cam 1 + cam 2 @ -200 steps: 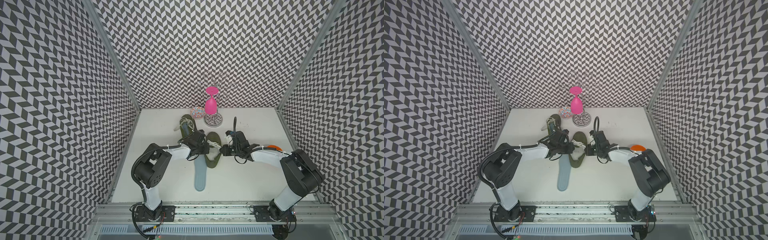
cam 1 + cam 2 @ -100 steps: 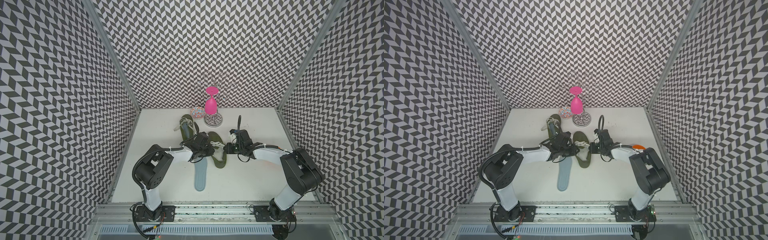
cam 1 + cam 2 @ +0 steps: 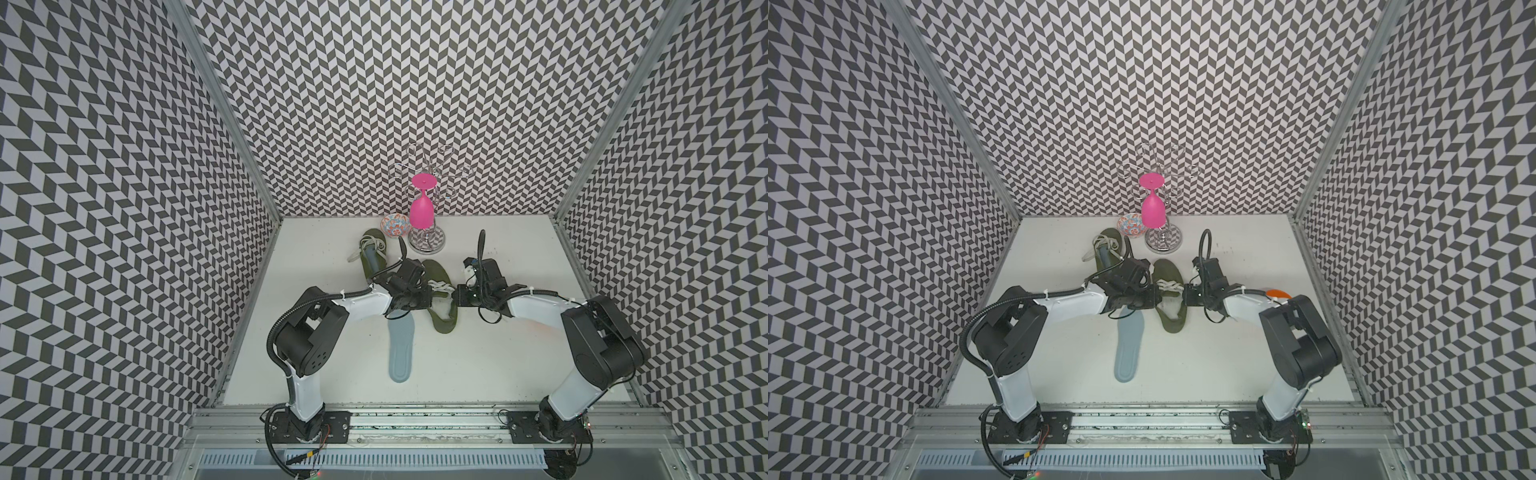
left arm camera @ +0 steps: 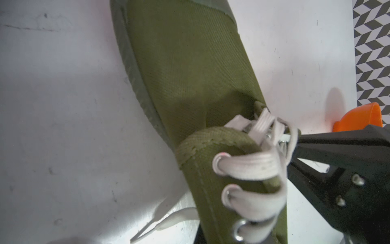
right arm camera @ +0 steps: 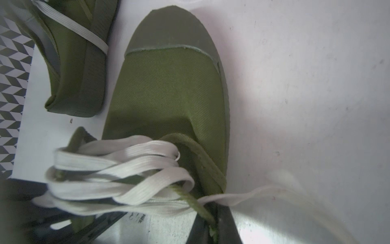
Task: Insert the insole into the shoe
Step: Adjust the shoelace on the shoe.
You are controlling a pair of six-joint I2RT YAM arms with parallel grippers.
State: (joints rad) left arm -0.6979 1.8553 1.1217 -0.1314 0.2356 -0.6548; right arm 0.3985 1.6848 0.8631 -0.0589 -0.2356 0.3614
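Note:
An olive green shoe (image 3: 441, 300) with white laces (image 3: 441, 286) lies mid-table, toe toward the back wall. My left gripper (image 3: 428, 297) is shut on the eyelet edge at the shoe's left side, seen close in the left wrist view (image 4: 213, 236). From the right, my right gripper (image 3: 456, 296) is shut on the opposite edge of the shoe's opening (image 5: 211, 226). The laces lie loose between the two grippers. The pale blue-grey insole (image 3: 401, 349) lies flat on the table, just front-left of the shoe, partly under my left arm.
A second olive shoe (image 3: 371, 257) lies behind my left wrist. At the back stand a patterned bowl (image 3: 395, 225) and a wire rack (image 3: 427, 243) holding an upturned pink glass (image 3: 422, 210). An orange object (image 3: 1278, 294) sits behind my right arm. Patterned walls enclose three sides.
The shoe has turned and shifted right, its heel end swinging away from the insole. Both grippers moved with it, still at its opening.

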